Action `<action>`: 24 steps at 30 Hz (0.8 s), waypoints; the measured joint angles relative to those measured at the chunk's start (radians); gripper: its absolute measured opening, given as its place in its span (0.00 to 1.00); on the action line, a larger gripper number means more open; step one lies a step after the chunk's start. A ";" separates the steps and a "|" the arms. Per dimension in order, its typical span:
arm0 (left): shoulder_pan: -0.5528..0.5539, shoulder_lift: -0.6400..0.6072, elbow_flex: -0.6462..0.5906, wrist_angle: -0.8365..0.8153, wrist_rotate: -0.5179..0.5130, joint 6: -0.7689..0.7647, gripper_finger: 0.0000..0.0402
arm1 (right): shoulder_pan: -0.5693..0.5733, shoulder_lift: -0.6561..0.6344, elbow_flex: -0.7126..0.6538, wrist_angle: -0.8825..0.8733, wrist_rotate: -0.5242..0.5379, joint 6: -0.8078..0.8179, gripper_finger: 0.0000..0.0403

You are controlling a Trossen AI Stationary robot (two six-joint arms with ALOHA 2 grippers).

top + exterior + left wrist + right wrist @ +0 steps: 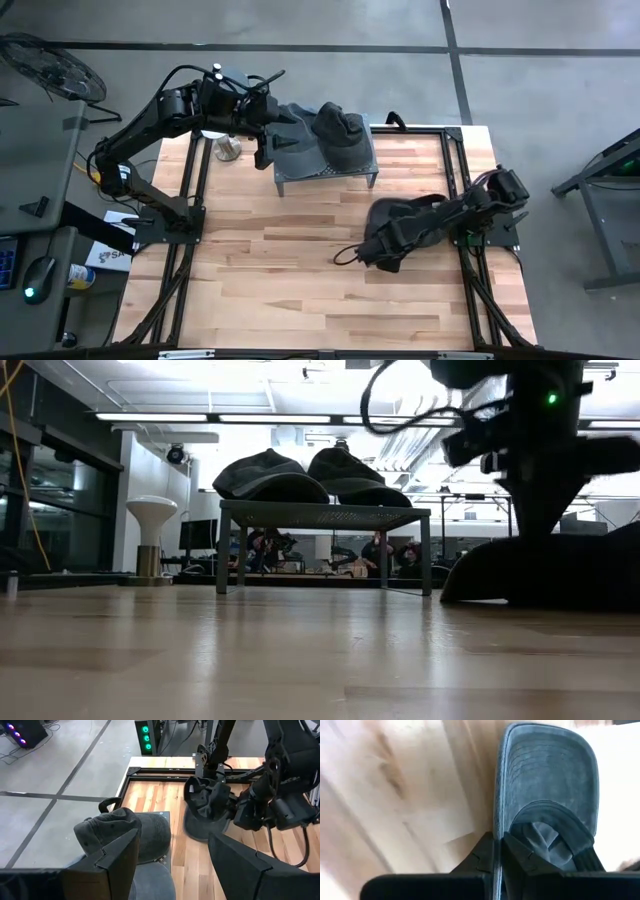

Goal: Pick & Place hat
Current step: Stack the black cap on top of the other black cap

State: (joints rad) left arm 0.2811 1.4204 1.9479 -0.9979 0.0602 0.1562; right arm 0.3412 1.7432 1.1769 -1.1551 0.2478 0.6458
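Pinching a dark cap's [547, 785] brim, the right end effector [498, 851] is low over the pale plank table [300, 270] — left end effector [172, 857] spread.

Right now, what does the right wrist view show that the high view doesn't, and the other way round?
Only the right wrist view: the right gripper shut on the edge of the dark hat's brim. Only the high view: the left gripper open over two hats on the small rack, with a white stand beside it. Both: that hat on the wooden table.

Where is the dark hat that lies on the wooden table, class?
In the high view the dark hat lies right of centre, in front of the metal rack, its brim pinched by the right tool.
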 joint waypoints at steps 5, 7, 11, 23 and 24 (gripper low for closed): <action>0.000 0.000 0.000 0.000 0.000 0.000 0.58 | 0.002 -0.113 0.000 0.005 -0.058 0.043 0.02; 0.000 0.000 0.000 0.000 0.000 0.000 0.58 | 0.002 -0.182 0.000 0.014 -0.088 0.058 0.02; 0.000 0.000 0.000 0.000 0.000 0.000 0.58 | 0.000 -0.334 0.000 0.028 -0.135 0.123 0.02; 0.000 0.013 0.001 0.012 0.060 0.017 0.58 | 0.008 -0.714 0.000 0.253 0.035 0.159 0.02; 0.000 0.016 0.001 0.011 0.079 0.020 0.58 | 0.008 -0.732 0.000 0.287 0.056 0.134 0.02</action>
State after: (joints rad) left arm 0.2813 1.4365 1.9485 -0.9871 0.1395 0.1763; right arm 0.3496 1.0112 1.1767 -0.8676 0.3036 0.7799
